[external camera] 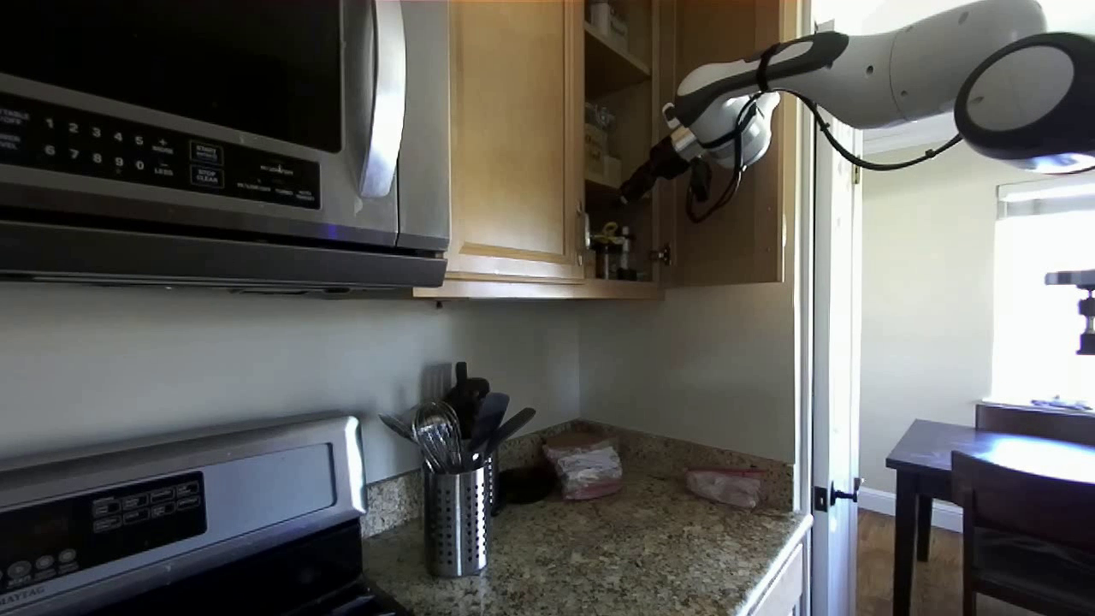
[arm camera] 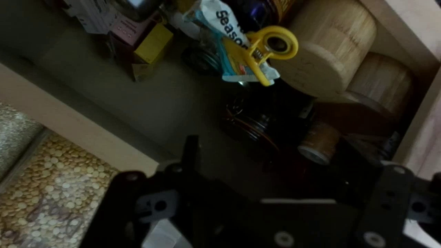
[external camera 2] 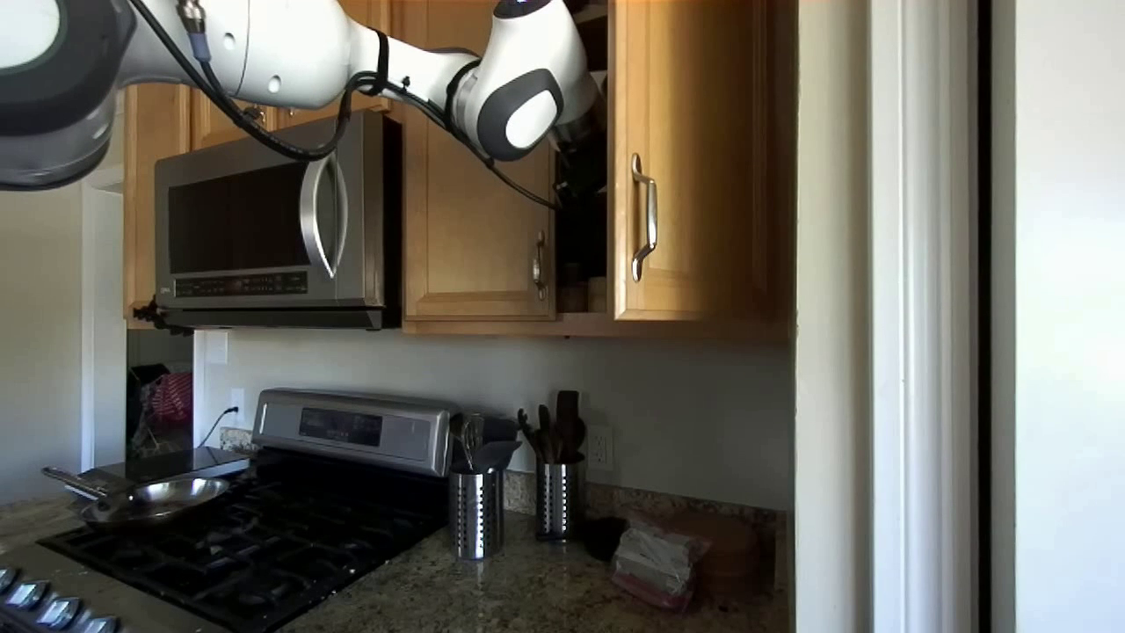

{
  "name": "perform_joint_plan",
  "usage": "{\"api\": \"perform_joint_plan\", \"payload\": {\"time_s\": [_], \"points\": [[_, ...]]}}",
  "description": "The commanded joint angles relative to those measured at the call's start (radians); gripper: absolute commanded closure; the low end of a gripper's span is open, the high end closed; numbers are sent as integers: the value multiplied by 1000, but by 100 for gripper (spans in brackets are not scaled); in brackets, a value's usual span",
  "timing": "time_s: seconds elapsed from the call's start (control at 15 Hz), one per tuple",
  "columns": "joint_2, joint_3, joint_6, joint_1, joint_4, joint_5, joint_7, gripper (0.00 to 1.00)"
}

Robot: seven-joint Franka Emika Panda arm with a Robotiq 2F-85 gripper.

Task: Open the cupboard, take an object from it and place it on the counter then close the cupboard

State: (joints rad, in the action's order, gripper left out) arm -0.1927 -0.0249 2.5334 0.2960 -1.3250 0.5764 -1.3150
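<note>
One cupboard (external camera: pixel 513 137): cropped toward twelve o'clock.
Gripper (arm camera: pixel 270 144): jaws spread; we lose one side in shadow.
Yellow clip (arm camera: pixel 264 51): wrist view, apart, at the jaws' twelve o'clock.

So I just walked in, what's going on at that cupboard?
A robot arm has its gripper aimed into the open cupboard. The jaws look open, and I can't make out anything held. Inside are a packet with a yellow clip and some wooden tubs. It may be about to pick something, perhaps that packet, out for the counter below. The door isn't shut yet.
</note>
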Motion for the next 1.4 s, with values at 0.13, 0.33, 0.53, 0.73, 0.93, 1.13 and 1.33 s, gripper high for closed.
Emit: {"api": "perform_joint_plan", "payload": {"time_s": [0.13, 0.33, 0.53, 0.73, 0.93, 1.13, 1.33], "points": [[-3, 4, -70, 10, 2, -11, -148, 0], [-17, 3, -69, 12, 17, -7, -217, 0], [-40, 0, -61, 11, 32, -15, -266, 0], [-70, 1, -56, 11, 50, -13, -291, 0], [-107, -2, -49, 10, 84, -17, -296, 0], [-135, -3, -46, 12, 121, -16, -302, 0], [-156, -5, -45, 16, 152, -18, -313, 27]]}}
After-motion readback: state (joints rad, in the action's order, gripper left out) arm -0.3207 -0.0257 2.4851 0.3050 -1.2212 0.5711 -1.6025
